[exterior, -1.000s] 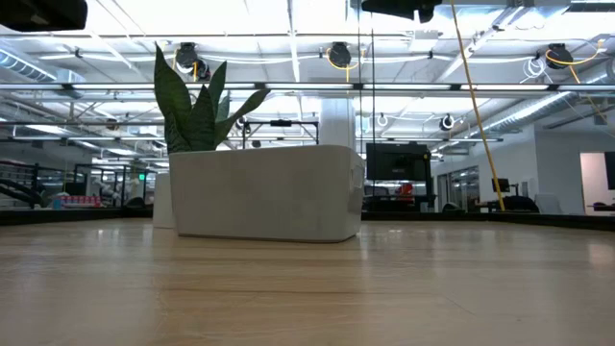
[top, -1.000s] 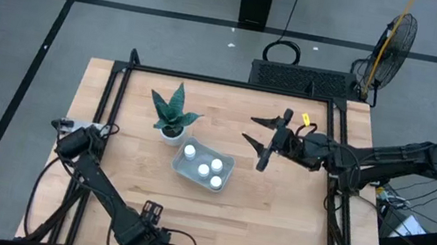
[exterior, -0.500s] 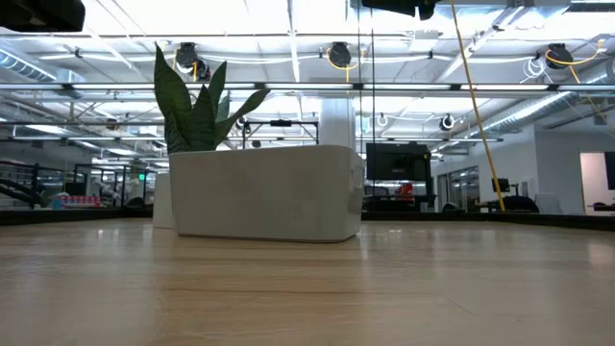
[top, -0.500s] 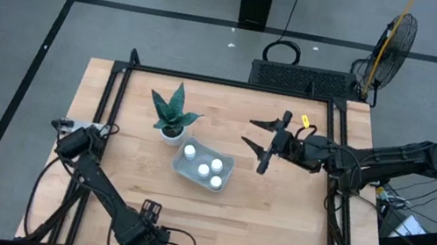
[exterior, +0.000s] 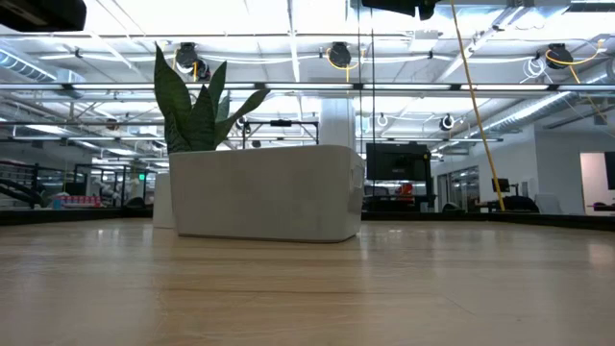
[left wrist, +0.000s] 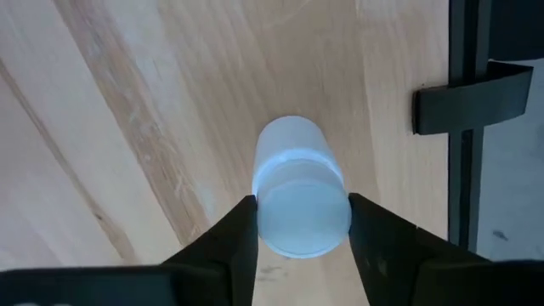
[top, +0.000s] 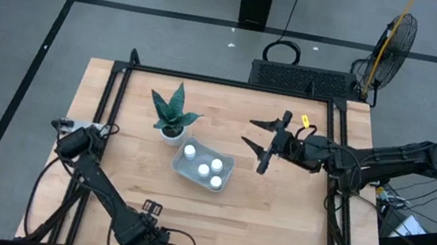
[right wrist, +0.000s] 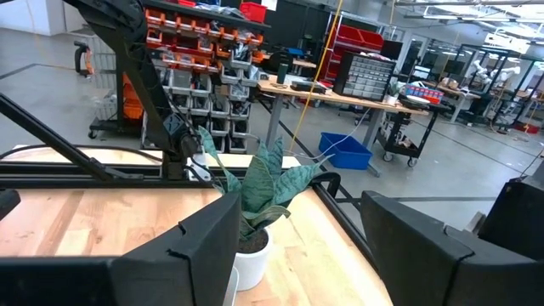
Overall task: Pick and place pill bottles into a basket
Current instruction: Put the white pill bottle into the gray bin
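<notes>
A small white pill bottle (left wrist: pixel 297 191) with a round cap is on the wood near the table's front edge. My left gripper (left wrist: pixel 299 223) (top: pixel 152 211) comes down over it, one finger on each side of the cap. The pale basket (top: pixel 203 166) (exterior: pixel 259 192) sits mid-table with other pill bottles (top: pixel 204 170) standing in it. My right gripper (top: pixel 264 143) hangs open above the table to the right of the basket, with nothing between its fingers. My left gripper has the pill bottle's cap (left wrist: pixel 302 219) between its two fingers, one finger (left wrist: pixel 242 225) against each side of it. The fingers come from above, pointing down. The bottle's body (left wrist: pixel 289 140) shows beyond the cap against the tabletop; I cannot tell whether it is lifted.
A white pot with a green spiky plant (top: pixel 172 115) (right wrist: pixel 255 195) stands just behind and left of the basket. A black frame (top: pixel 225 83) runs round the table, and one of its rails (left wrist: pixel 463 127) lies close beside the bottle. Bare wood lies between basket and front edge.
</notes>
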Motion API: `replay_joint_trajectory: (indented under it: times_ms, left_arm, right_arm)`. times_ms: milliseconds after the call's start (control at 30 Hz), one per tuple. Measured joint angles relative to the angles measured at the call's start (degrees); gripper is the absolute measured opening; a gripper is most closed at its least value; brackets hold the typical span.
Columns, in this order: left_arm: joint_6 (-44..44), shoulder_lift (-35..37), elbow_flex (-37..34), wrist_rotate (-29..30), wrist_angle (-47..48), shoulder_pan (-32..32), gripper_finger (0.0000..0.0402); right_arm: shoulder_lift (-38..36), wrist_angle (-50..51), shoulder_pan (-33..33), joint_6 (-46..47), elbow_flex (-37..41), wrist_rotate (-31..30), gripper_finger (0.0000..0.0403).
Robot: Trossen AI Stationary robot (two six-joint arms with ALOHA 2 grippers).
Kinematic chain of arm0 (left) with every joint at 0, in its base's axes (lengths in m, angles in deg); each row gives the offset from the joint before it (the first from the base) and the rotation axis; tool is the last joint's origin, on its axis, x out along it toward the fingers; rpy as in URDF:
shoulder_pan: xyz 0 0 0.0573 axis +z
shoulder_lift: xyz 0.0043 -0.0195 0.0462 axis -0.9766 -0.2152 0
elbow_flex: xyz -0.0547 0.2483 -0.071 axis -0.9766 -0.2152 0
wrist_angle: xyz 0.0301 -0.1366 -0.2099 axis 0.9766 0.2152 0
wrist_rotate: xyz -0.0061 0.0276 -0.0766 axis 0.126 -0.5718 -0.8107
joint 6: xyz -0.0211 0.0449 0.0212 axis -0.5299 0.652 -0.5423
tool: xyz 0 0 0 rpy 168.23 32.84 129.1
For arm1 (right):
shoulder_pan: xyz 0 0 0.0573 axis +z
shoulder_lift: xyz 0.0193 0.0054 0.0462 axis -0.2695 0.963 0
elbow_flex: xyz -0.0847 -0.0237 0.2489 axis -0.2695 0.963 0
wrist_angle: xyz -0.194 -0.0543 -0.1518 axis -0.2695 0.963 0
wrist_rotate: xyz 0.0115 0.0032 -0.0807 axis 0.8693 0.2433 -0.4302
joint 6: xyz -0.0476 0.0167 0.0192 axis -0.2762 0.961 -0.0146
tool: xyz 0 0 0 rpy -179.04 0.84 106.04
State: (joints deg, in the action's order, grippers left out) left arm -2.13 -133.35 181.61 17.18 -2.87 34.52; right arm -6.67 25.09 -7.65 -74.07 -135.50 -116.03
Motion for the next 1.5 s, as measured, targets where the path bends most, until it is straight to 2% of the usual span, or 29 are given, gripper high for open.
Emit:
replay_joint_trajectory:
  times_ms: [367, 633, 900, 1033, 1367, 1500]
  left_arm:
    - [4.2, 1.2, 0.0, 7.6, 5.4, 0.5, 0.0159]
    - [5.7, 10.5, 0.0, 19.1, 4.9, 3.9, 0.0159]
    - [15.0, 20.3, 0.0, 32.2, 6.7, 10.0, 0.0159]
    - [19.9, 23.4, 0.0, 31.4, 6.3, 15.8, 0.0159]
    - [31.9, 20.8, 0.1, 17.3, 5.0, 29.4, 0.0159]
    - [34.4, 19.5, 0.1, 15.2, 5.2, 32.0, 0.0159]
  right_arm:
    - [0.0, 0.5, 0.0, 0.2, 0.0, 0.0, 0.0235]
    - [0.0, 0.7, 0.0, 0.3, 0.0, -0.2, 0.0235]
    - [0.0, 1.9, 0.0, 0.4, 0.0, -0.2, 0.0235]
    - [0.0, 2.0, 0.0, 0.4, 0.0, -0.3, 0.0235]
    - [0.0, 2.4, 0.0, 0.3, 0.0, -0.3, 0.0235]
    - [0.0, 3.4, 0.0, 0.4, 0.0, -0.3, 0.0235]
